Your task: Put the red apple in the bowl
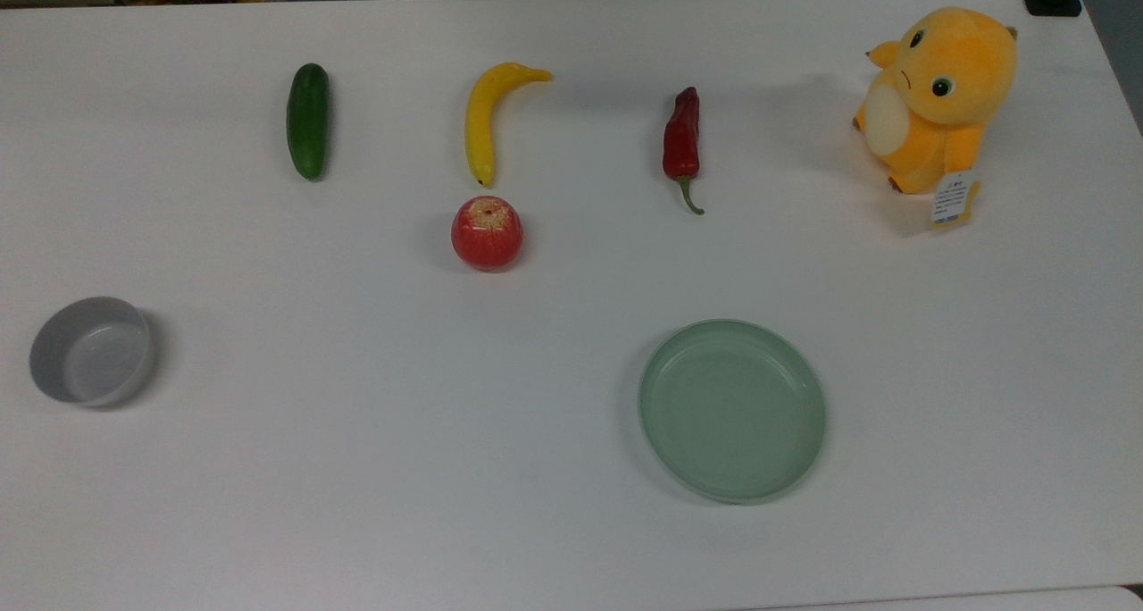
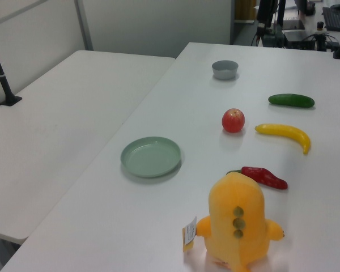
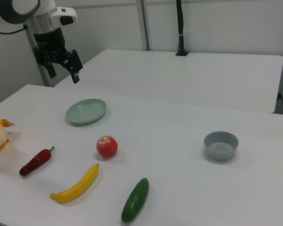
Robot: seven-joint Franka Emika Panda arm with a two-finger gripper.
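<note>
While the black two-finger gripper hangs high in the right view's upper left, its fingers stand apart and grasp nothing. Below it and toward the right view's right lies the shallow pale-green plate. Further from the gripper, the round glossy red apple sits upright on the white table, just beside the tip of the curved yellow banana. The small light-grey deep-sided bowl stands well apart from the gripper, at the right view's right, nothing in it. The dark-red chili pepper lies below the gripper.
</note>
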